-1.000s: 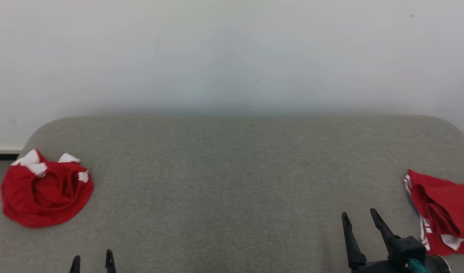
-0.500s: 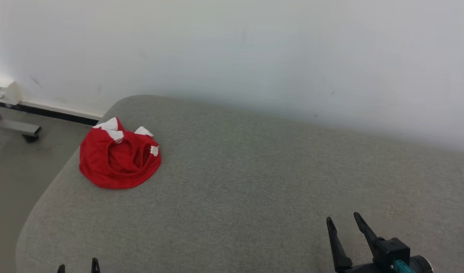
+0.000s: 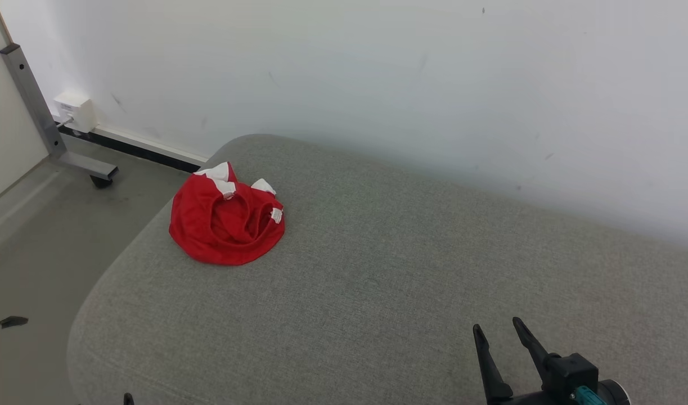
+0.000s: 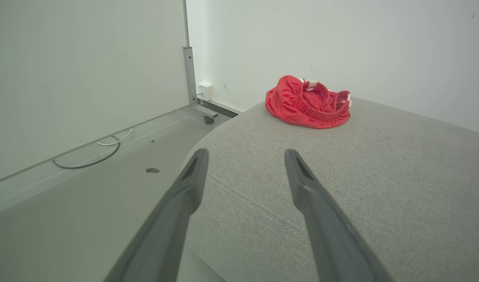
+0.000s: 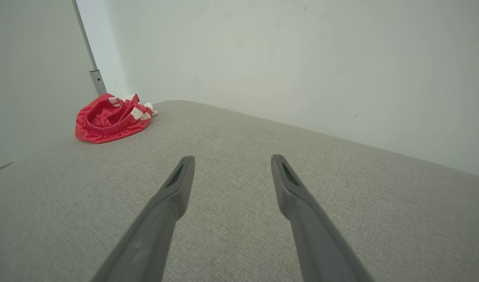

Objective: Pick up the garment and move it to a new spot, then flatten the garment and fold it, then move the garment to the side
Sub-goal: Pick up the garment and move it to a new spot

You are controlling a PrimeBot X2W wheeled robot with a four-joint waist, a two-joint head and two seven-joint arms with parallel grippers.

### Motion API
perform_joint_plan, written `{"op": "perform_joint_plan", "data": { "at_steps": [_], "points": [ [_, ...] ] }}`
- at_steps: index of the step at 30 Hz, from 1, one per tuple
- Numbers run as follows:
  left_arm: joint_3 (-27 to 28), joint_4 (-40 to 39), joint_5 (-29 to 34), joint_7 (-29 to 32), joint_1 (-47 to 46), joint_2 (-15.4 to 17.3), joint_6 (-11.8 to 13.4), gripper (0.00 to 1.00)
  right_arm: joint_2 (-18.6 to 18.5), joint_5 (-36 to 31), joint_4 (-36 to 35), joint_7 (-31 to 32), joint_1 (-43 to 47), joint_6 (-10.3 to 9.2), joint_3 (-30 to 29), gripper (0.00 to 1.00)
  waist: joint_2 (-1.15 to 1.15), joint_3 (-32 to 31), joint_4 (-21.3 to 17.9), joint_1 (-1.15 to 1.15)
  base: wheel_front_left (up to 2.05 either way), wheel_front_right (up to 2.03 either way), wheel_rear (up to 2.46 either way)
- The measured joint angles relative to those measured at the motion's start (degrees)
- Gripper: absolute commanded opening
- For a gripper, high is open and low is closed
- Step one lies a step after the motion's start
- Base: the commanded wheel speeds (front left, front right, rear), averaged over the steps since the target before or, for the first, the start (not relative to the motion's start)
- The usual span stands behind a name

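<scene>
Head view: crumpled red garment with white trim (image 3: 225, 228), possibly shorts, is lying near the far left corner of the grey fabric cushion (image 3: 377, 270); left tool (image 4: 245, 152) and right tool (image 3: 495, 324) are gaping wide, empty, well apart from it, with pickup, flattening, folding all awaiting.

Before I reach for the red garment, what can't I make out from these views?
- red garment: bunched up; its own folds hide its full shape and underside in every view.
- white tag: print too small, head view.
- left gripper: head view's bottom edge cuts off all but one fingertip.
- dark scrap on the floor: too small to identify, head view.
</scene>
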Motion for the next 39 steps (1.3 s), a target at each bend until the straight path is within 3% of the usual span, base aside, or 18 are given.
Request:
{"op": "perform_joint_plan", "data": {
  "at_steps": [6, 11, 20, 31, 39],
  "points": [
    [-0.2, -0.1, 1.3, 0.0, -0.2, 0.1, 1.0, 1.00, 0.0, 0.4, 0.3, -0.1, -0.3, 0.00, 0.8, 1.00, 0.00, 0.0, -0.9, 0.00, 0.00, 0.00, 0.00],
    [-1.3, 2.9, 1.4, 0.4, -3.1, 1.2, 0.0, 1.00, 0.0, 0.4, 0.1, 0.1, -0.5, 0.00, 1.8, 1.00, 0.00, 0.5, -2.0, 0.00, 0.00, 0.00, 0.00],
    [1.8, 14.6, -2.6, 6.0, -18.8, 4.5, -0.6, 1.00, -0.2, -0.2, -2.4, 4.2, -4.6, 0.00, 9.7, 1.00, 0.00, 2.6, -6.5, 0.00, 0.00, 0.00, 0.00],
    [9.4, 30.1, -12.6, 13.0, -38.9, 9.2, -0.2, 1.00, -6.8, 1.3, -11.5, 8.7, -12.3, 0.00, 17.8, 1.00, 0.01, 12.0, -13.9, 0.02, 0.00, 0.00, 0.00],
    [13.6, 37.7, -19.9, 17.1, -50.6, 10.8, -0.9, 1.00, -10.1, 1.4, -19.9, 11.1, -13.9, 0.00, 16.2, 1.00, 0.02, 21.3, -18.2, 0.02, 0.00, 0.00, 0.00]
  ]
}}
